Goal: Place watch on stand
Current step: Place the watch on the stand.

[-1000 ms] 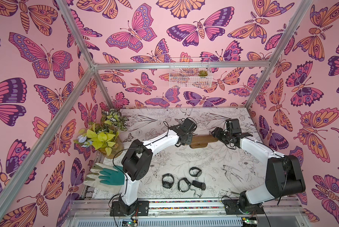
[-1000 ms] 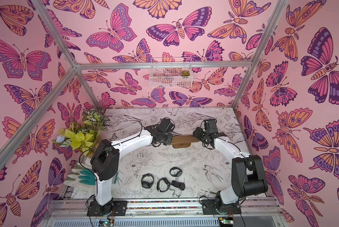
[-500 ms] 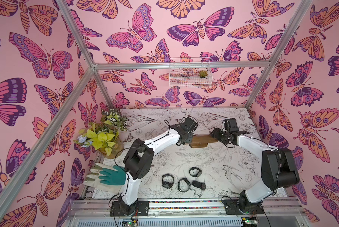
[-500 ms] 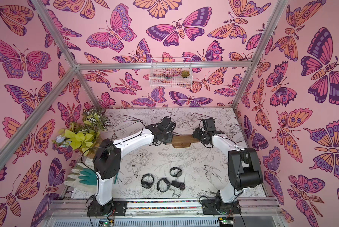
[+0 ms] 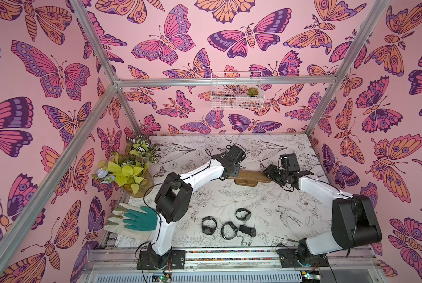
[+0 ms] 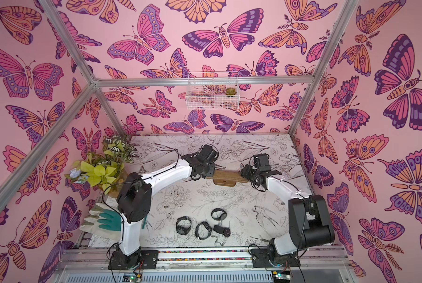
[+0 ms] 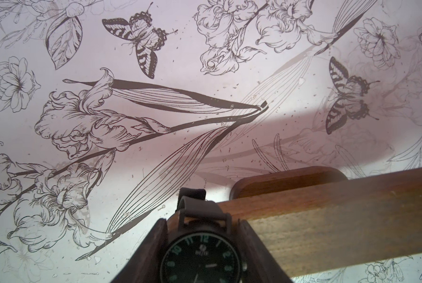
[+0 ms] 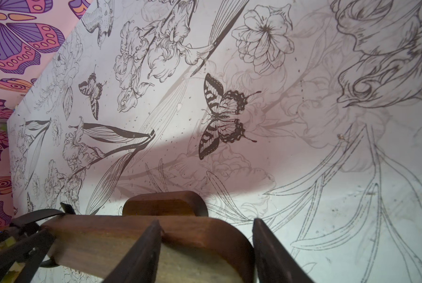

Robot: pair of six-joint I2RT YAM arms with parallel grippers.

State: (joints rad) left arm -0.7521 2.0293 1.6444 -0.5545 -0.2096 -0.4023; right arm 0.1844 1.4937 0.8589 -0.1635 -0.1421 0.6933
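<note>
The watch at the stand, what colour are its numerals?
Teal-green on the watch, best in the left wrist view.

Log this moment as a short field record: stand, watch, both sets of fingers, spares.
stand: wooden bar on a base, far middle of table
watch: at one end of the bar, strap around it
left fingers: flank the watch face; contact unclear
right fingers: apart, at the bar's opposite rounded end; grip unclear
spare watches: four dark ones, loose on the table's near side
</note>
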